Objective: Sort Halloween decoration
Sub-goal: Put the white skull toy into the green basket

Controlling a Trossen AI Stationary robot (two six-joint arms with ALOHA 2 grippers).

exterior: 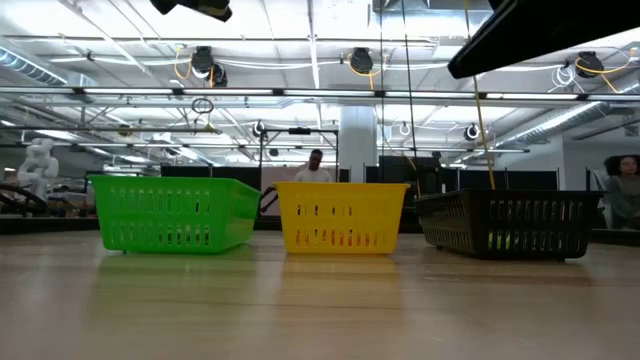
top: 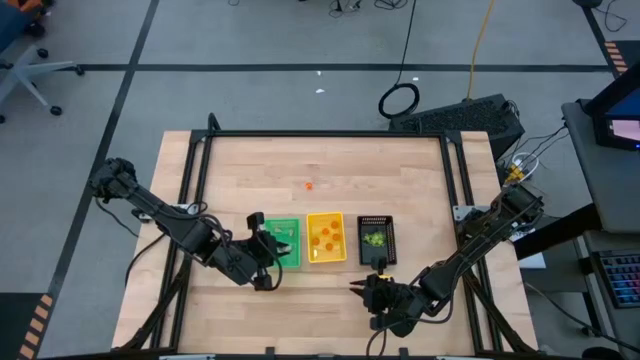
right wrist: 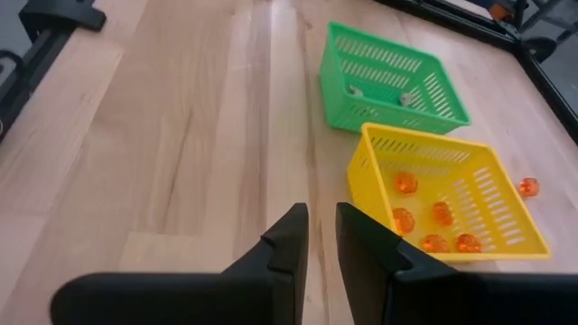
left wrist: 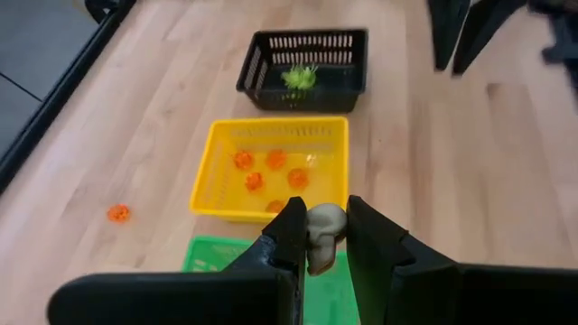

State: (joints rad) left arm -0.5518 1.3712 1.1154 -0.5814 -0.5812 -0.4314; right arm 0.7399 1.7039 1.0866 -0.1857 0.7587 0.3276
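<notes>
Three trays stand in a row on the table: green (top: pixel 284 243), yellow (top: pixel 326 238) and black (top: pixel 376 240). Several orange trinkets (left wrist: pixel 271 170) lie in the yellow tray, a yellow-green one (left wrist: pixel 300 76) in the black tray, and pale ones (right wrist: pixel 408 97) in the green tray. One orange trinket (top: pixel 308 185) lies loose on the table beyond the trays. My left gripper (top: pixel 266 240) hangs over the green tray's left side, shut on a pale whitish-grey trinket (left wrist: pixel 324 233). My right gripper (top: pixel 358 286) hovers near the front edge, below the black tray, slightly open and holding nothing. My left gripper pinches the pale, skull-like trinket by its two sides (left wrist: pixel 312 236) between its two fingers, near their free ends. The fingers slant down from the table's left toward the trays. The trinket is lifted clear, above the green tray (left wrist: pixel 262 262).
Bare wooden table lies in front of and behind the trays. A black metal frame (top: pixel 320 133) runs along the table's edges. In the low view the green (exterior: pixel 175 213), yellow (exterior: pixel 340 215) and black (exterior: pixel 505 223) trays stand side by side, with people in the room behind.
</notes>
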